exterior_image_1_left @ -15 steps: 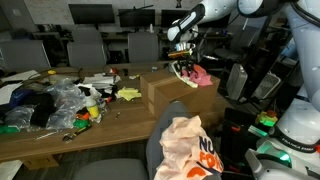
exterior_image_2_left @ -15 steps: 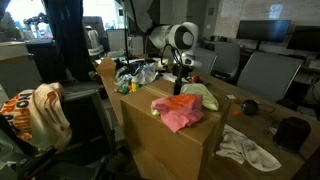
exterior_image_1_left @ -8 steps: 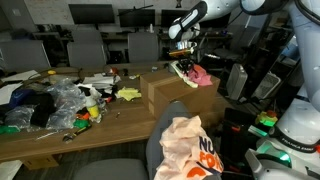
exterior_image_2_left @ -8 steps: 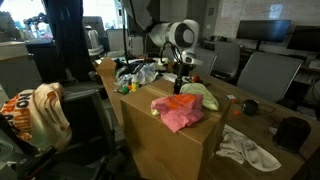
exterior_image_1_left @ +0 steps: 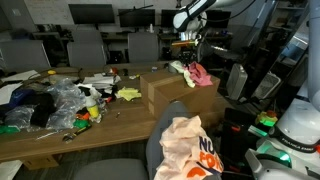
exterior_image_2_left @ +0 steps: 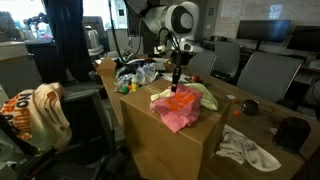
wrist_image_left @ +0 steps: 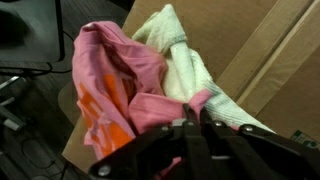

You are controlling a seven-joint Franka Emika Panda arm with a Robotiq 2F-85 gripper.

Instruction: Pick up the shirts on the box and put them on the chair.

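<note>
A pink shirt [exterior_image_2_left: 178, 108] and a pale green towel [exterior_image_2_left: 203, 97] lie on the cardboard box [exterior_image_2_left: 170, 150]. In the wrist view the pink shirt [wrist_image_left: 110, 80] is bunched beside the pale green towel [wrist_image_left: 190, 55]. My gripper [wrist_image_left: 192, 118] is shut on a fold of the pink shirt and pulls it up into a peak. The gripper shows above the box in both exterior views [exterior_image_1_left: 186, 55] [exterior_image_2_left: 176, 72]. The chair [exterior_image_1_left: 160, 140] holds an orange and white shirt [exterior_image_1_left: 188, 148], which also shows in an exterior view [exterior_image_2_left: 35, 115].
A wooden table [exterior_image_1_left: 60, 140] carries a heap of bags and small items [exterior_image_1_left: 50, 105]. A white cloth [exterior_image_2_left: 245, 150] lies on the table beyond the box. Office chairs [exterior_image_1_left: 90, 45] and monitors stand behind. My own base [exterior_image_1_left: 295, 130] is nearby.
My gripper has risen above the box with the pink shirt's fold in it, and the shirt is drawn upward. The pale green towel is drawn up too.
</note>
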